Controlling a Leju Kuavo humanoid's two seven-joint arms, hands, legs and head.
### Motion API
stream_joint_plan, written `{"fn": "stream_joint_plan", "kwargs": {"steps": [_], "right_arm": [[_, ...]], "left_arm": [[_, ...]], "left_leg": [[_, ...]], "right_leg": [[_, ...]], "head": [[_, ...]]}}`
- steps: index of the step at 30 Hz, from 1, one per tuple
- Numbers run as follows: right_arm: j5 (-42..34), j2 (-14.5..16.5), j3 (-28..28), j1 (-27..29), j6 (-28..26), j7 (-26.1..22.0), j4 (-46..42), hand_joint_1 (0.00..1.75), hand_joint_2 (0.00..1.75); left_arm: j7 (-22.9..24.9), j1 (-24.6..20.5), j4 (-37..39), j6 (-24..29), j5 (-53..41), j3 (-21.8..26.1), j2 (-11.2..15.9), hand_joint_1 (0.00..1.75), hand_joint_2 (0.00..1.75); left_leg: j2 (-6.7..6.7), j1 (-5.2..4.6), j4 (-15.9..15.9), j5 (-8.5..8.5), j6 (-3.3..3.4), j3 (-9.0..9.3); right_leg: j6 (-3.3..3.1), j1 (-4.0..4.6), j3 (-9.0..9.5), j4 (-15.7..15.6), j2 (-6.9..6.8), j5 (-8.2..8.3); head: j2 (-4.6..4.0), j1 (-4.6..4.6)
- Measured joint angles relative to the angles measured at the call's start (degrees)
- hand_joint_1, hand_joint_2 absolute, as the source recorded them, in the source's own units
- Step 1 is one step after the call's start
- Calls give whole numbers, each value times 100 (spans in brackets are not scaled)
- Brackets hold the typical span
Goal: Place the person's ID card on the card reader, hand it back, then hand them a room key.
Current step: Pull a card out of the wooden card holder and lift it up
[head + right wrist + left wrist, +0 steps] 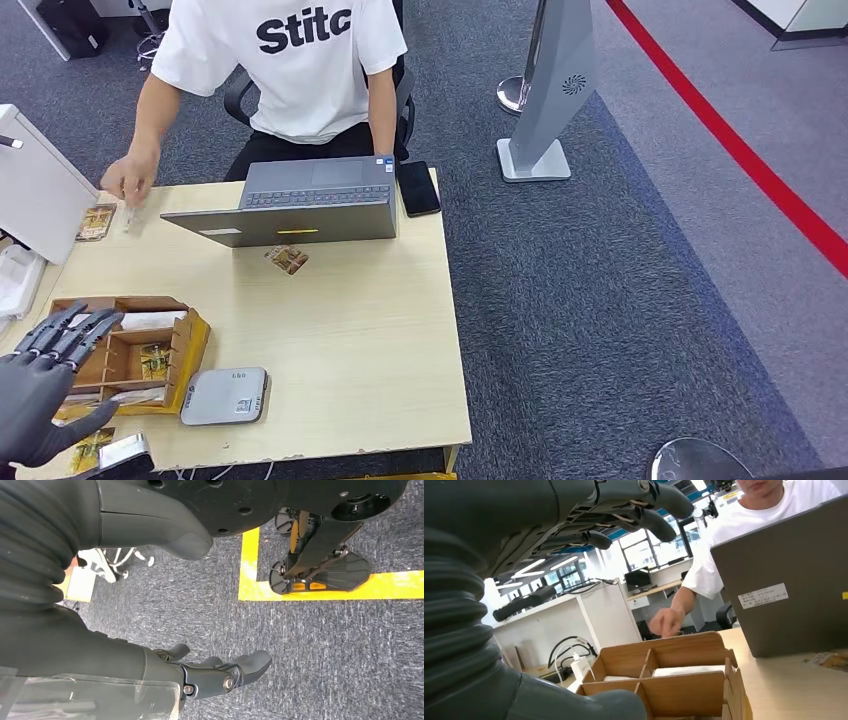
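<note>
The left robot hand (45, 385) hovers open and empty beside the wooden box (130, 352); the ID card (96, 222) lies beyond that box on the desk (350, 330), near the person's hand (128, 180); the right robot hand (220, 672) hangs empty, fingers loosely curled, so the left looks nearer.

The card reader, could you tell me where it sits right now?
In the head view the grey card reader lies flat near the table's front edge, just right of the wooden organizer box.
</note>
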Motion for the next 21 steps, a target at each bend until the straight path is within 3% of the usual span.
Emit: {"fn": "stream_joint_plan", "kwargs": {"steps": [10, 21], "right_arm": [[-4, -3, 0, 0, -12, 0, 0, 0, 175], [49, -5, 1, 0, -12, 0, 0, 0, 175]], "left_arm": [[23, 102, -35, -2, -44, 0, 194, 0, 175], [313, 191, -67, 167, -519, -2, 152, 0, 175]], "left_leg": [[0, -3, 1, 0, 1, 1], [0, -3, 1, 0, 1, 1]], "right_leg": [[1, -2, 1, -1, 0, 1], [1, -2, 1, -1, -1, 1]], "head": [[1, 0], [0, -1]]}}
